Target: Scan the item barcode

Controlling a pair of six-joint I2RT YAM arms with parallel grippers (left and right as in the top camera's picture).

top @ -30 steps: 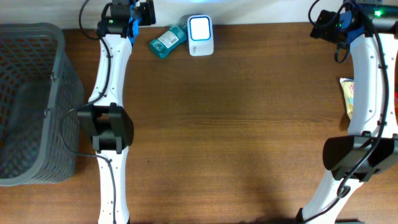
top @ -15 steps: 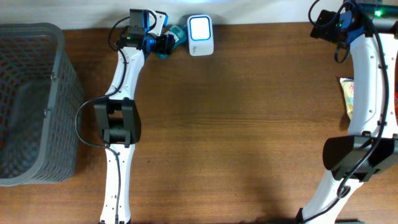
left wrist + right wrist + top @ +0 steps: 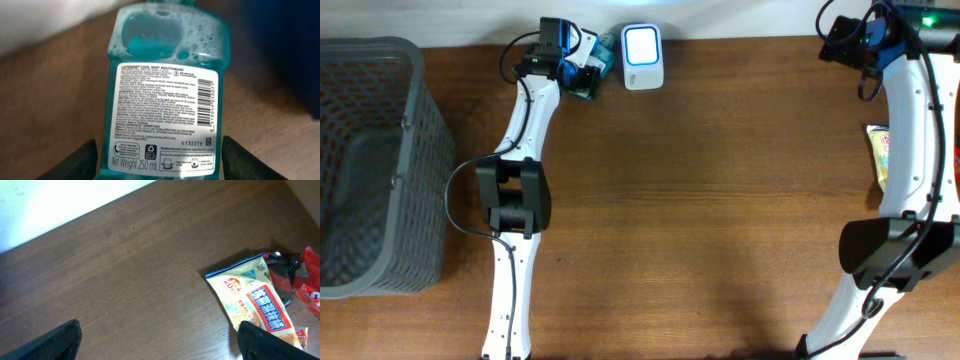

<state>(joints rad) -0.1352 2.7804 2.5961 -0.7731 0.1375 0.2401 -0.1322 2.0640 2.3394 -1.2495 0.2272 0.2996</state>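
Wooden table (image 3: 700, 200), far edge: Listerine mouthwash bottle (image 3: 167, 100) lies flat beside the scanner (image 3: 642, 44), long axis running straight ahead between the left gripper's (image 3: 159, 150) parted fingers; right gripper (image 3: 160, 337) gapes empty, well apart.

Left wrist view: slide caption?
Left gripper straddling a Listerine Cool Mint mouthwash bottle on the table, barcode label facing up.

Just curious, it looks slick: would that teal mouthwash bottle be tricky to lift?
The mouthwash bottle looks rigid, so probably easy to pinch. It looks full of bubbly liquid: likely heavy for its size. Lying flat, label up, it seems unlikely to roll.
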